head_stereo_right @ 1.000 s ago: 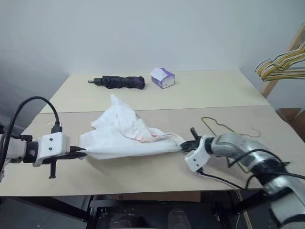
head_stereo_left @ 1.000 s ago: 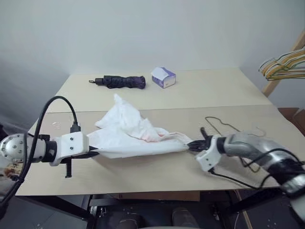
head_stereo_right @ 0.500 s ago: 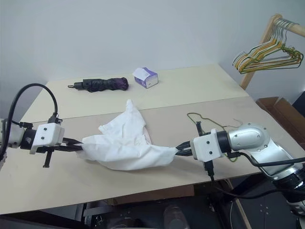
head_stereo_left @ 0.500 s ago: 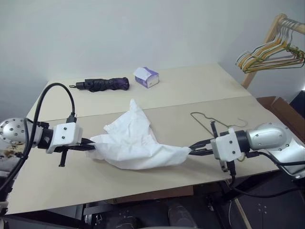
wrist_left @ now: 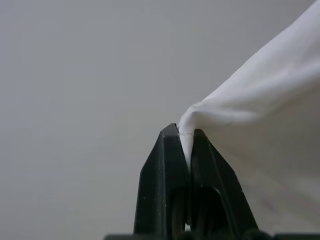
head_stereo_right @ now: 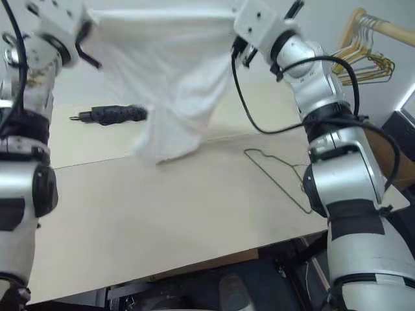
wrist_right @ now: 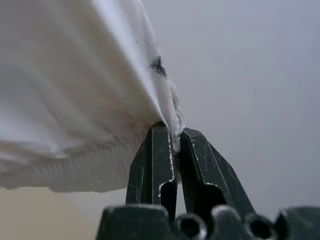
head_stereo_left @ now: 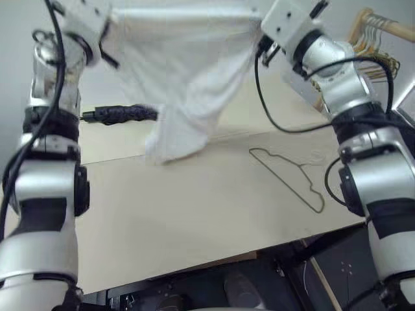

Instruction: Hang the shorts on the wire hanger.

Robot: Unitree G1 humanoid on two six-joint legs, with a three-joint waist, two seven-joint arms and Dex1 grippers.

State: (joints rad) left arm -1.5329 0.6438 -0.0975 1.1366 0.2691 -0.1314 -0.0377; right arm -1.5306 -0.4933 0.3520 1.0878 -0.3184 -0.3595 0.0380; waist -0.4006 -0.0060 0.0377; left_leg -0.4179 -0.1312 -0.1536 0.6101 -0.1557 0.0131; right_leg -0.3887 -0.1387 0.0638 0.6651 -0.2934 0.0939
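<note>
The white shorts (head_stereo_left: 188,78) hang spread high above the table, stretched between my two raised arms, their lower end dangling just over the tabletop. My left gripper (wrist_left: 185,134) is shut on one corner of the shorts (wrist_left: 260,125). My right gripper (wrist_right: 171,131) is shut on the other corner of the shorts (wrist_right: 75,90), where a small dark mark sits near the hem. The thin wire hanger (head_stereo_left: 288,176) lies flat on the table (head_stereo_left: 194,220) at the right, below my right arm.
A folded dark umbrella (head_stereo_left: 120,114) lies at the table's far left, partly behind the cloth. A wooden rack with a bunch of gold and green hangers (head_stereo_left: 376,39) stands beyond the right edge. The table's front edge runs close below.
Both arms have swung sharply upward, lifting the shorts off the table into the air. The view has also turned right and tilted.
</note>
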